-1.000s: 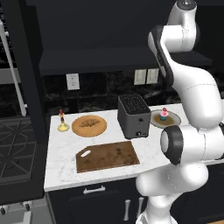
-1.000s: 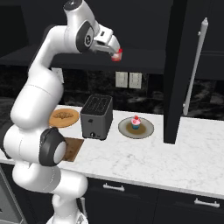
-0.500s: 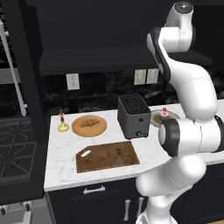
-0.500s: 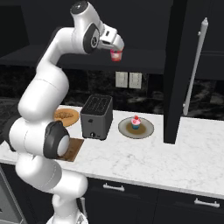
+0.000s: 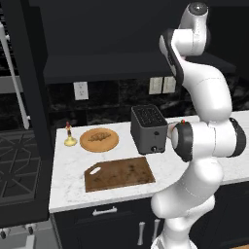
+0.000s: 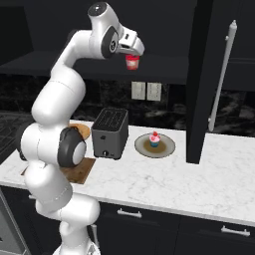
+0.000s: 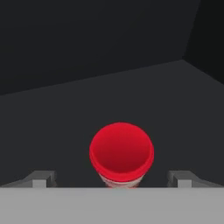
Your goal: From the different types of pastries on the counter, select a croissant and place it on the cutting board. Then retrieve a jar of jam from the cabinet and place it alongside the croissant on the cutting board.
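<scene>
Croissant on plate behind cutting board (toaster right); cupcake beyond.

Jam jar: red lid, reddish body, standing on the cabinet shelf in front of the open gripper, high above the counter. Croissant far below gripper on round plate. Cutting board bare, below gripper, just beside croissant's plate. Cupcake below gripper.
</scene>
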You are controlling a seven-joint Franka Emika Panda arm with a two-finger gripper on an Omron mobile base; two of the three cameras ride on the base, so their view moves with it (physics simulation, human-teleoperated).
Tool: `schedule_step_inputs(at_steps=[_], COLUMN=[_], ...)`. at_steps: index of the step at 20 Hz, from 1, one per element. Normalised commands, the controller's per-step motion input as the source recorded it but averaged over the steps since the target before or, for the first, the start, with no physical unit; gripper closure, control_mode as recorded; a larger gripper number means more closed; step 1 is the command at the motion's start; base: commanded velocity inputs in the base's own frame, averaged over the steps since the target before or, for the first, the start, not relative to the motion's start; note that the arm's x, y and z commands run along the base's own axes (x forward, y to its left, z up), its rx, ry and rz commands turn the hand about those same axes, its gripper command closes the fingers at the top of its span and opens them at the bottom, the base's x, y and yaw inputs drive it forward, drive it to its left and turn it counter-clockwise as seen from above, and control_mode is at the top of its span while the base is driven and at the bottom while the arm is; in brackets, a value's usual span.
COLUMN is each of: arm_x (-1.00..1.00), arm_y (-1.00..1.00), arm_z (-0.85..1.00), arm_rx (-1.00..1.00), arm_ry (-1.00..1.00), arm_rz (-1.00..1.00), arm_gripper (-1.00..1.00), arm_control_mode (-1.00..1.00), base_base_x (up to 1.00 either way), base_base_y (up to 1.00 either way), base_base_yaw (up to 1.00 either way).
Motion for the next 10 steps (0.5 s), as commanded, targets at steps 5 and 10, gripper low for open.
schedule_step_inputs(at_steps=[5,10], arm_x=[0.27,0.14], arm_y=[-0.22,-0.18], arm_z=[0.0,0.0], arm_rx=[0.0,0.0], arm_ry=[0.0,0.0], arm_rz=[0.0,0.0], arm_gripper=[-1.0,-1.0], arm_control_mode=[-1.0,-1.0], base_base_x=[0.0,0.0], base_base_y=[0.0,0.0], base_base_yaw=[0.0,0.0])
